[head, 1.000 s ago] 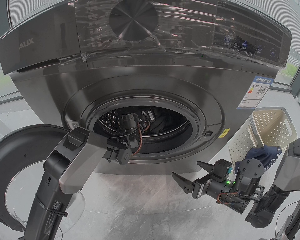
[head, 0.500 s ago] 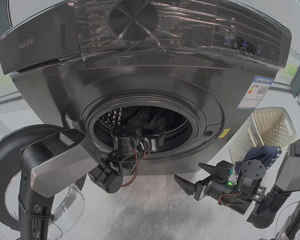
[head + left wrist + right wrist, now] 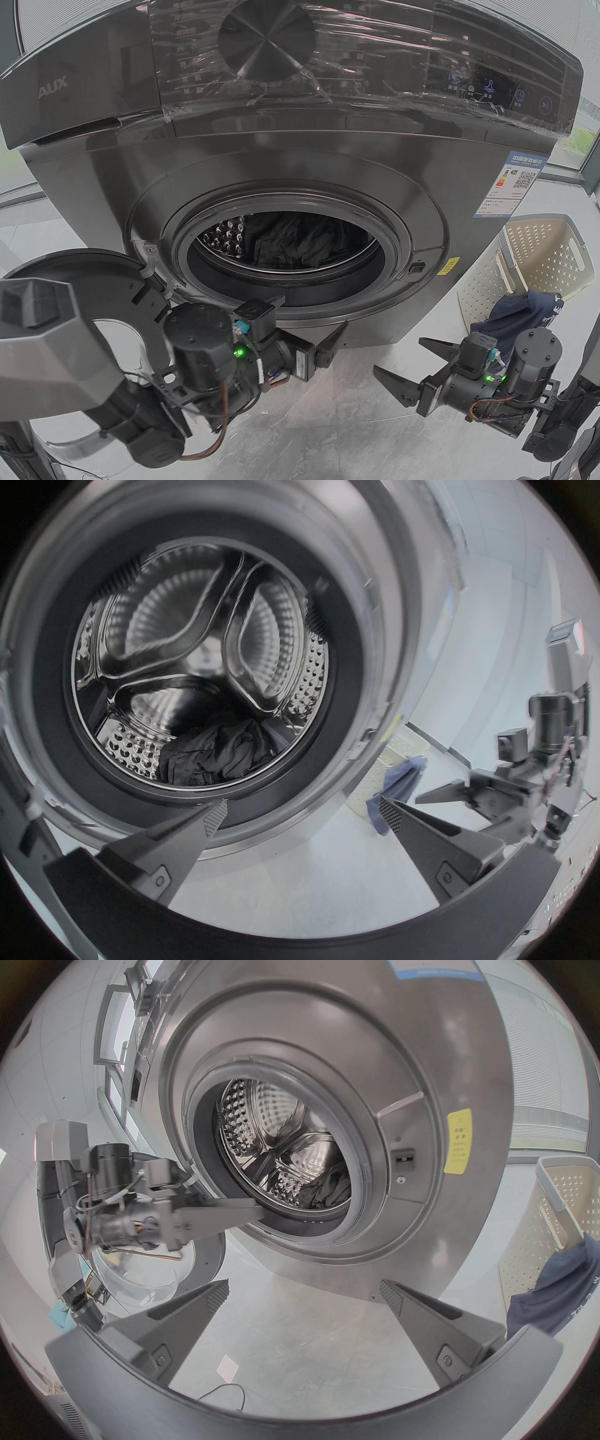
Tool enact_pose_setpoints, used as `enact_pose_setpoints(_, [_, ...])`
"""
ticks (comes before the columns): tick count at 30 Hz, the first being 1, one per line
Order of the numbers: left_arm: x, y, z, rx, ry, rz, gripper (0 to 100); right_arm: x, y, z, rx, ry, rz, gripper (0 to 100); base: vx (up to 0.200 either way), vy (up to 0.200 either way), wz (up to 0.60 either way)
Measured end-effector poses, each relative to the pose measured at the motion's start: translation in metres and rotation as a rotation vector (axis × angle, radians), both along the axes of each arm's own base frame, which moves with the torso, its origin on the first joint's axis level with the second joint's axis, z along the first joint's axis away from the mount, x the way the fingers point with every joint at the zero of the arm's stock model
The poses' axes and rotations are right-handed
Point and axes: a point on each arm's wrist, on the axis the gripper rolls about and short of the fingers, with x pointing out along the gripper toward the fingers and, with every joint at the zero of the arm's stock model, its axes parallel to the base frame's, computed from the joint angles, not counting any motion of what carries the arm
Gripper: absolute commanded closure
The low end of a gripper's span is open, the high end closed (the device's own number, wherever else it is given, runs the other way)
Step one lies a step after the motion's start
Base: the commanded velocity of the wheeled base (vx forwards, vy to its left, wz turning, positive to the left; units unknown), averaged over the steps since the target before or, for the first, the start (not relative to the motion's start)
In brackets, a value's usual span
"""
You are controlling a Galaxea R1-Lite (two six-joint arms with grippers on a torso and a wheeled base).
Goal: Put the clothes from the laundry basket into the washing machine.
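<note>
Clothes: a dark bundle (image 3: 300, 240) lies in the washing machine (image 3: 300, 156) drum at frame centre, and a blue garment (image 3: 522, 315) drapes over the laundry basket (image 3: 550, 250) rim at right. The left gripper (image 3: 301, 806), lower left under the opening's rim, and the right gripper (image 3: 401, 356), lower right beside the basket, both gape wide, with open floor between them.

A dark grey washing machine (image 3: 300, 156) holds black clothes (image 3: 300, 240); a cream perforated laundry basket (image 3: 550, 250) carries navy cloth (image 3: 522, 315).
</note>
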Motion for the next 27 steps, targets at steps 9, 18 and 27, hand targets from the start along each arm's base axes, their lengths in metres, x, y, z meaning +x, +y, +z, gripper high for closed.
enact_pose_setpoints(9, [-0.063, 0.05, 0.023, -0.024, -0.02, 0.006, 0, -0.013, -0.049, 0.021, 0.012, -0.044, -0.147, 0, -0.111, 0.0, 0.0])
enact_pose_setpoints(18, [-0.103, 0.096, 0.032, -0.054, -0.049, 0.058, 0, -0.043, -0.083, 0.024, -0.102, 0.073, -0.261, 0, -0.2, 0.0, 0.0])
enact_pose_setpoints(27, [-0.126, 0.131, 0.037, -0.019, -0.025, 0.124, 0, -0.093, -0.116, 0.03, -0.134, 0.084, -0.334, 0, -0.2, 0.0, 0.0])
